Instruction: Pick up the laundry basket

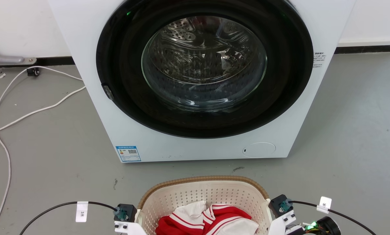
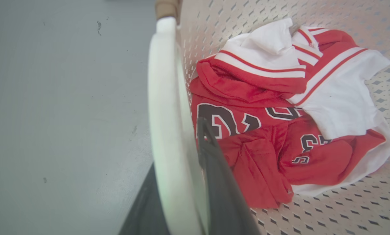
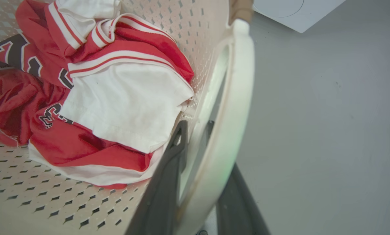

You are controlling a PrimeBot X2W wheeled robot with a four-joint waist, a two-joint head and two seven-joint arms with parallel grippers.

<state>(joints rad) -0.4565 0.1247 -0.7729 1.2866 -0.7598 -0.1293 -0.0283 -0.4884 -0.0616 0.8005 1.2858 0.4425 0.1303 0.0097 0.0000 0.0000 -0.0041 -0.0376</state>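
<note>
Laundry basket (image 1: 182, 195) sits low centre in the head view, just in front of the washing machine (image 1: 182, 148), with grey floor (image 1: 51, 156) around it. A red-and-white jersey (image 2: 263, 130) lies crumpled inside. Left hand (image 2: 177, 147) pinches the white left handle (image 2: 164, 98), one finger inside the wall and one outside. Right hand (image 3: 208, 147) is clamped likewise on the right handle (image 3: 240, 81). Cannot tell whether the basket rests on the floor.

The laundry basket (image 1: 182, 199) is cream perforated plastic with a brown woven-look rim (image 1: 201, 179). It stands upright, mouth up, in front of the washing machine (image 1: 93, 98) and apart from it. A white loop handle (image 2: 164, 114) rises at each side, and crumpled red-and-white clothing (image 2: 263, 124) lies inside.
</note>
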